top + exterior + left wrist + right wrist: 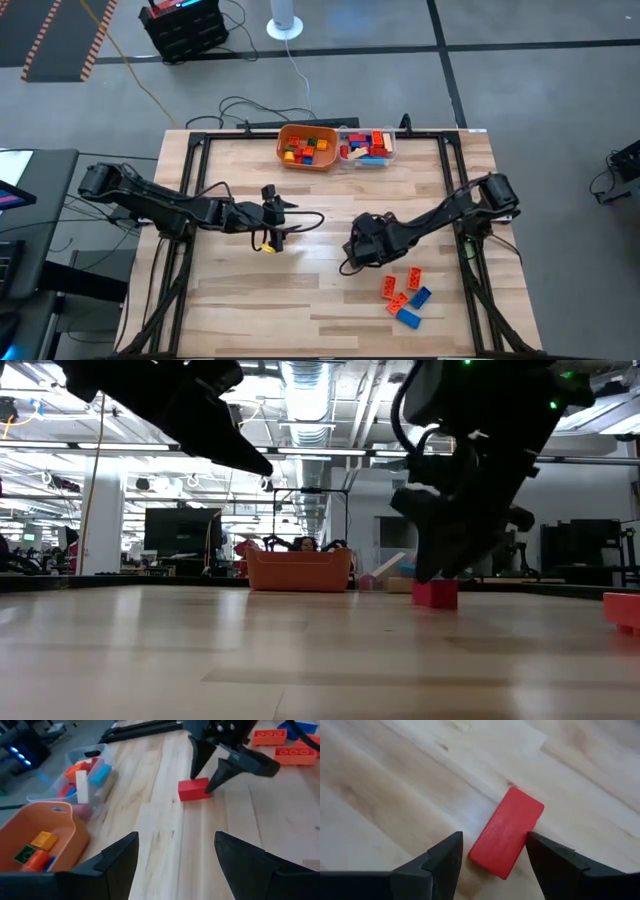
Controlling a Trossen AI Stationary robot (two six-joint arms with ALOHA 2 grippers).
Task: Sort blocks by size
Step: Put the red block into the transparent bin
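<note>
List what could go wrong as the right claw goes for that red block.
1. The red block lies skewed between the open right claw fingers; closing may twist or squirt it out instead of gripping it.
2. The left claw hovers open facing the same spot, so the arms could crowd each other.
3. The loose blocks lie close beside the right arm and could get swept.

Red block [506, 832] hidden under right hand [352, 250] in high view.
</note>
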